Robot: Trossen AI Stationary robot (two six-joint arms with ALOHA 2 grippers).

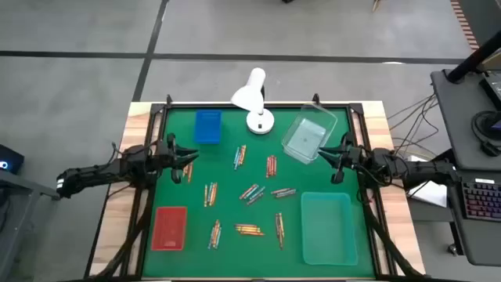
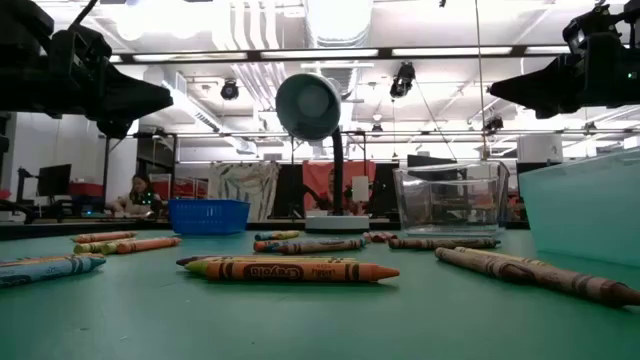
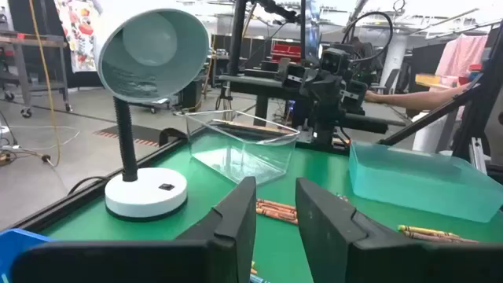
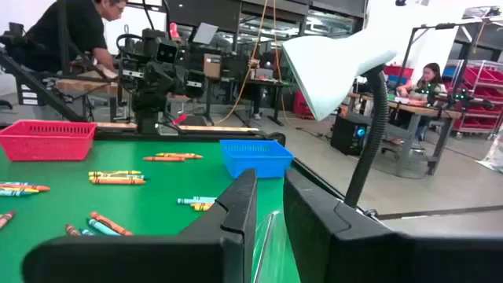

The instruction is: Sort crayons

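- I have the left end effector (image 1: 190, 159) hovering above the worktop (image 1: 227, 258), fingers (image 3: 236, 216) set narrow with a slim gap and nothing between them.
- The right end effector (image 1: 322, 154) hovers opposite it, also narrow and holding nothing, its tips just beside the clear bin (image 1: 308, 135).
- The crayons (image 1: 249, 193) lie scattered flat on the green worktop between the two end effectors and nearer the front edge; none is in a tray.
- A few crayons (image 1: 188, 172) sit just below the left end effector.
- The blue basket (image 1: 207, 126) is beyond the left end effector and the red basket (image 1: 169, 227) on its near side.
- The teal bin (image 1: 327, 228) is on the near side of the right end effector.
- A white lamp (image 1: 254, 100) stands between blue basket and clear bin.
- I see a person (image 4: 75, 35) bent over behind the left arm.
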